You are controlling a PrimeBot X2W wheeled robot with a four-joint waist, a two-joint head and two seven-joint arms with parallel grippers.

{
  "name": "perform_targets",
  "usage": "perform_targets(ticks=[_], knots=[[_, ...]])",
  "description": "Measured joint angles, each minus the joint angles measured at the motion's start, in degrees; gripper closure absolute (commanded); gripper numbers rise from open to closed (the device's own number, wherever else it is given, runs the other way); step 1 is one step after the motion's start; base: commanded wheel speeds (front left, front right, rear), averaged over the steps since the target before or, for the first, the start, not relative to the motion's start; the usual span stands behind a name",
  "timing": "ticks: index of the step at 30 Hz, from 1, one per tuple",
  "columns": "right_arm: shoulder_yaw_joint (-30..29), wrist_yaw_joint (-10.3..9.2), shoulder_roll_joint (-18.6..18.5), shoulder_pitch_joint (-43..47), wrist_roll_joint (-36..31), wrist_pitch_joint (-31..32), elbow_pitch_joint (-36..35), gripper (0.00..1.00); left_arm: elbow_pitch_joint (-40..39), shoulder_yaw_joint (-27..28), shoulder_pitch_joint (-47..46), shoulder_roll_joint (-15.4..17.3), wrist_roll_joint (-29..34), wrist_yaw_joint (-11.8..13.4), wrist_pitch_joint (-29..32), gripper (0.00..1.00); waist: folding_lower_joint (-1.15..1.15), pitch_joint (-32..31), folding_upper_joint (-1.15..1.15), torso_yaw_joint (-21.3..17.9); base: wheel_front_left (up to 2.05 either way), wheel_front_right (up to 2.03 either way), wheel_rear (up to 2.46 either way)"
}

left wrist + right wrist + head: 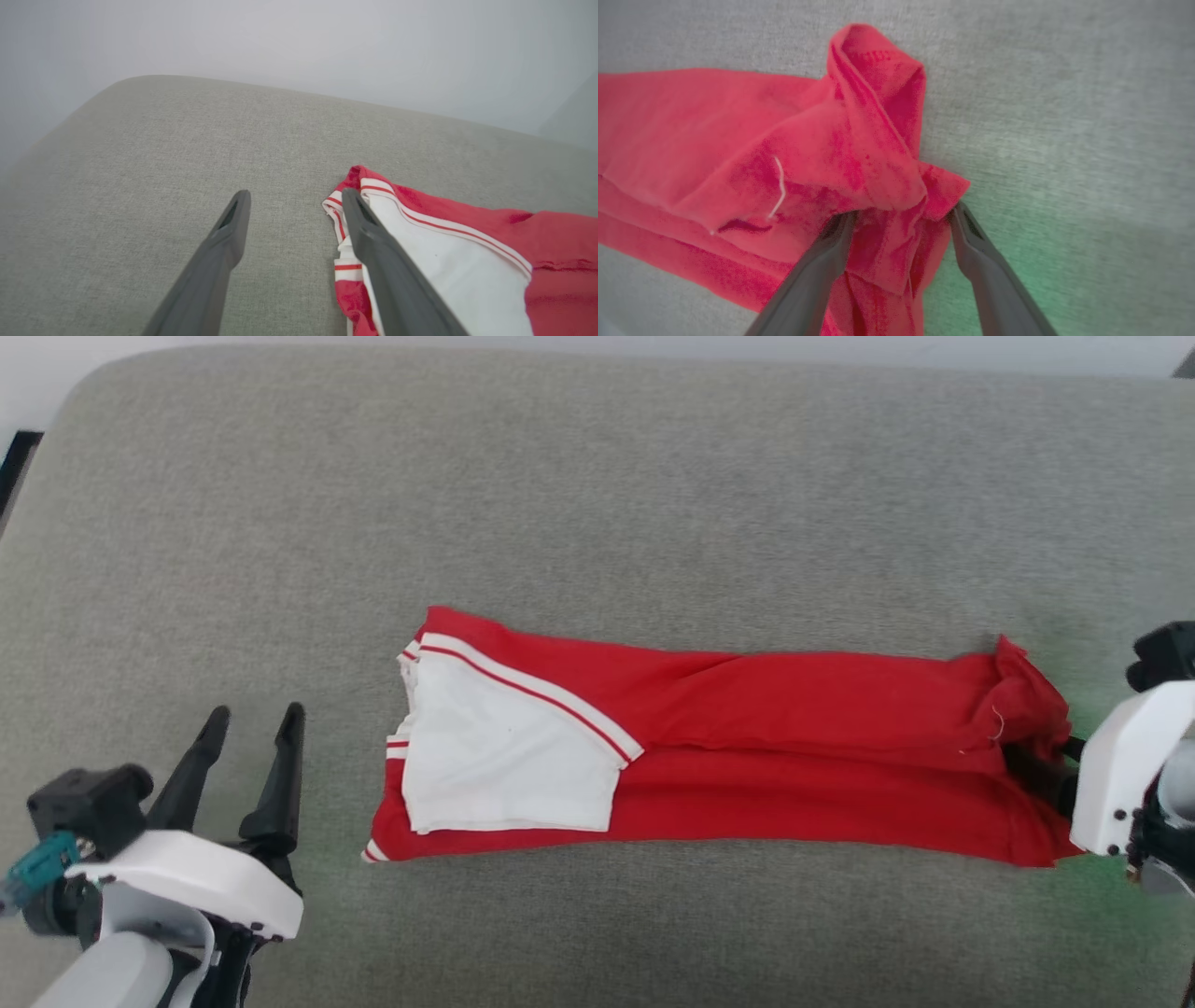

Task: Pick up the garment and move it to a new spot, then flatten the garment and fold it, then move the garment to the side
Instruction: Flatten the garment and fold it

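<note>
Folding seems midway: red-and-white jersey shirt (747, 756) lies strip-folded centre-frame, left gripper (257, 712) and right gripper (901, 213) both spread, a crosswise fold likely next.

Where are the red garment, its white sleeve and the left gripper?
Garment (803, 728), head view, red middle panel.
White sleeve (504, 756), head view, sleeve's centre.
Left gripper (257, 712), head view, between its open fingertips.

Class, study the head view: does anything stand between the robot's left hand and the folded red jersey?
Nothing visible does. Bare grey cushion lies between the open left hand and the jersey.
</note>
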Motion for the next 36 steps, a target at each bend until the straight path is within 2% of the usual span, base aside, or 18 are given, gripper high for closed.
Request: perform_targets(ticks=[2,11,12,13,18,23,36], knots=[[1.26,0.00,0.01,-1.51,0.80,1.05,2.23,0.00,0.27,2.16,1.72,-1.62,2.02,-0.42,0.01,0.00,0.00,0.49,0.00,0.74,0.00,0.00,0.00],[6.26,-0.27,-1.03,-7.86,5.57,7.48,10.80,0.00,0.92,10.96,6.49,-9.37,9.10,-5.13,0.00,0.00,0.00,1.46,0.00,2.83,0.00,0.00,0.00],[6.98,-0.30,-1.18,-8.43,6.33,8.24,11.06,0.62,0.88,12.14,6.87,-10.20,9.93,-5.93,-0.01,0.00,0.00,1.45,0.00,2.92,0.00,0.00,0.00],[7.25,-0.33,-1.08,-8.83,7.62,8.50,11.52,1.00,0.93,12.85,7.21,-10.92,10.66,-6.36,-0.01,0.00,0.00,1.44,0.00,3.00,0.00,0.00,0.00],[9.72,-0.25,0.31,-9.39,12.00,9.07,11.50,1.00,1.31,16.55,8.89,-14.56,13.27,-9.25,-0.02,0.00,0.00,1.17,0.00,3.04,0.00,0.00,0.00],[9.91,0.07,-0.94,-9.33,14.26,6.91,10.93,1.00,2.60,19.33,10.00,-16.84,15.08,-11.51,-0.03,0.00,0.00,0.57,0.00,2.20,0.00,0.00,0.00],[2.97,0.07,-8.31,-8.52,13.07,3.27,13.33,1.00,4.53,23.35,11.83,-20.14,18.24,-15.14,-0.05,0.00,0.00,-1.64,0.00,-0.70,0.00,0.00,0.00]])
